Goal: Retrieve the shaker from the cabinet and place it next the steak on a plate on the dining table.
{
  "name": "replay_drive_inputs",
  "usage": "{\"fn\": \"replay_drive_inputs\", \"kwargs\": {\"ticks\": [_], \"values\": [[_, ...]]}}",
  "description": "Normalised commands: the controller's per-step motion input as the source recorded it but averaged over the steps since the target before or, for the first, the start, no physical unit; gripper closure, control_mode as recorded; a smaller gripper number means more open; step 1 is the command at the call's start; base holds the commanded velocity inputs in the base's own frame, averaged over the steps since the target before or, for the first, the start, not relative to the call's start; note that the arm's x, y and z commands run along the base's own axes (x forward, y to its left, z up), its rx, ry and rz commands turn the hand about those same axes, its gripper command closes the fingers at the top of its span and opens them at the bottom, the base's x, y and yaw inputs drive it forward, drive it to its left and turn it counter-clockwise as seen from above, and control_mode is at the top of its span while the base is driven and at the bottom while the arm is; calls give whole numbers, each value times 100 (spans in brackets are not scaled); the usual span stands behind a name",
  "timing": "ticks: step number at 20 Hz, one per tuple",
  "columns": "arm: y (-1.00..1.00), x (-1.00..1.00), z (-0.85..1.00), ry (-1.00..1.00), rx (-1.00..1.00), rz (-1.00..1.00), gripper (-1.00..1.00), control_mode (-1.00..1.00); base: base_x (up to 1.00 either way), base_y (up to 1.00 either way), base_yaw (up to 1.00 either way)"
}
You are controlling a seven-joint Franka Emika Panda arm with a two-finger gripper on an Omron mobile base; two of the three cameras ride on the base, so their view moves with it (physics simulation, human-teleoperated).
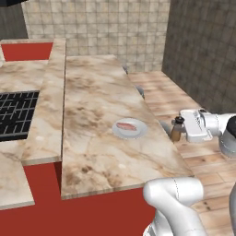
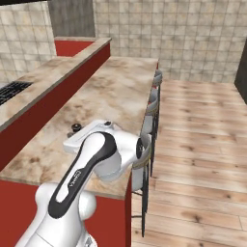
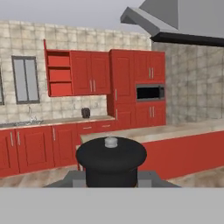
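The gripper is seen closed on the shaker, which is held upright in the air above the dining table. The finger tips themselves are largely hidden: in the left base view only the white hand is shown behind the shaker, and in the hand view the shaker's dark cap covers most of the space between the fingers. In the right base view the shaker's cap is barely made out as a small dark spot beyond the arm, its brown body being concealed by the arm.

The plate lies on the table near its right edge, with the steak resting on it; plate and shaker are near each other but apart. The black stove is cut off at the left edge. In the hand view the cabinet is seen far off, open, its shelves showing.
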Motion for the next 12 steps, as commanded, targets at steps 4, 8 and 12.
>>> {"fn": "replay_drive_inputs", "kwargs": {"ticks": [4, 8, 12], "values": [[0, 21, -23, 0, -2, 8, 100, -100, 0, 0, 0], [0, 10, -18, 0, -1, 13, 100, -100, 0, 0, 0], [3, 3, -27, 0, 0, 18, 100, -100, 0, 0, 0]]}}
